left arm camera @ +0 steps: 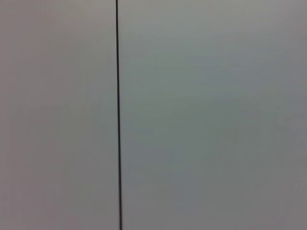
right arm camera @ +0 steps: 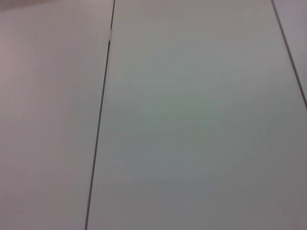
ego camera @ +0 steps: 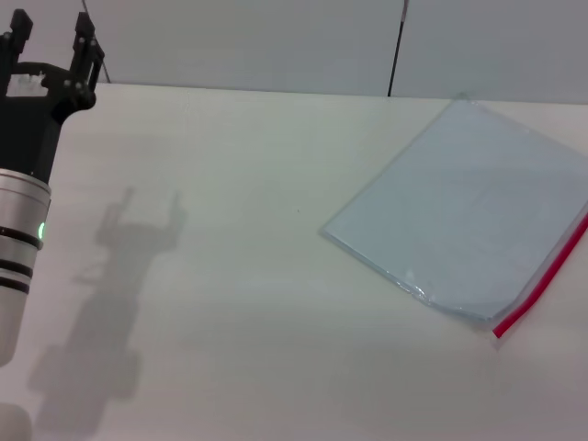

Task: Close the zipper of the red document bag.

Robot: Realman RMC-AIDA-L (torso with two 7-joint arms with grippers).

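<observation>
the red document bag (ego camera: 464, 207) lies flat on the tabletop (ego camera: 230, 276) toward the robot's right, turned at an angle, its clear body pale and its red zipper strip (ego camera: 542, 280) running along the edge nearest the right border of the head view. part of that strip runs out of view, and no slider can be made out, so whether the zipper is open or shut cannot be told from here.

the left pincer (ego camera: 53, 41) is held up at the far left, above the tabletop, its fingers spread wide and holding nothing — its shadow falls on the bare surface below. the right pincer is not in view at all; both wrist views show only plain wall panels with dark seams.

as to the step in hand, the scene fits two readings: arms raised clear before reaching for the bag, or arms drawn clear once the zipper is shut. the pictures do not settle which.

the bag sits well apart from the left pincer, across most of the tabletop — the red strip on the bag's side farthest from it.
</observation>
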